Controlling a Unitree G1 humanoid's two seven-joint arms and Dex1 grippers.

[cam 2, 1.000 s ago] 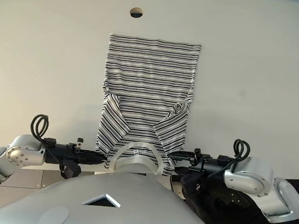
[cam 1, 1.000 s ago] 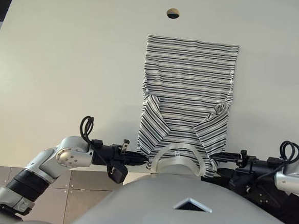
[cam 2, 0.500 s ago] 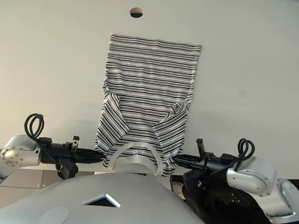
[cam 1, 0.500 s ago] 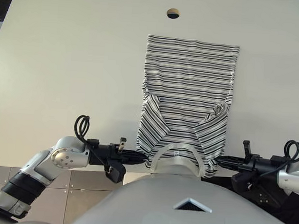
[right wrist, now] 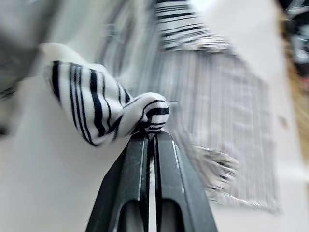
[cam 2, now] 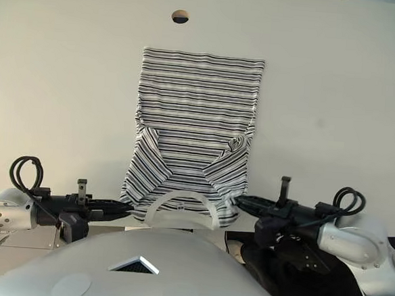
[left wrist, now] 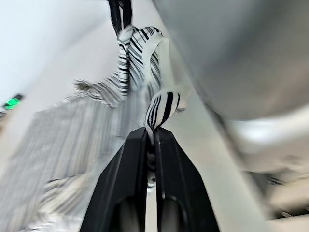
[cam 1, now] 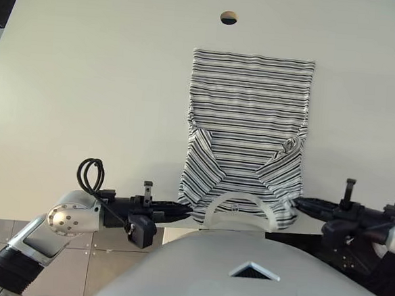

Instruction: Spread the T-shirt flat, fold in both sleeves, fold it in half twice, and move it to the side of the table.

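A black-and-white striped T-shirt [cam 1: 248,118] lies lengthwise on the white table [cam 1: 85,99], hem at the far end, both sleeves folded in over the chest, white collar [cam 1: 240,204] at the near edge. My left gripper [cam 1: 186,208] is shut on the near left shoulder corner; the left wrist view shows striped cloth [left wrist: 161,108] pinched between its fingers [left wrist: 129,174]. My right gripper [cam 1: 296,204] is shut on the near right shoulder corner, and the right wrist view shows a bunch of fabric [right wrist: 104,108] at its fingertips [right wrist: 166,169]. Both corners are raised slightly off the table.
A round cable hole [cam 1: 228,17] sits in the table beyond the shirt's hem. Wide bare tabletop lies to the left and right of the shirt. The table's near edge runs just under both grippers, with tiled floor [cam 1: 110,240] below.
Both arms have risen a little, with the shirt staying about where it was. The shoulder corners are lifted a little.
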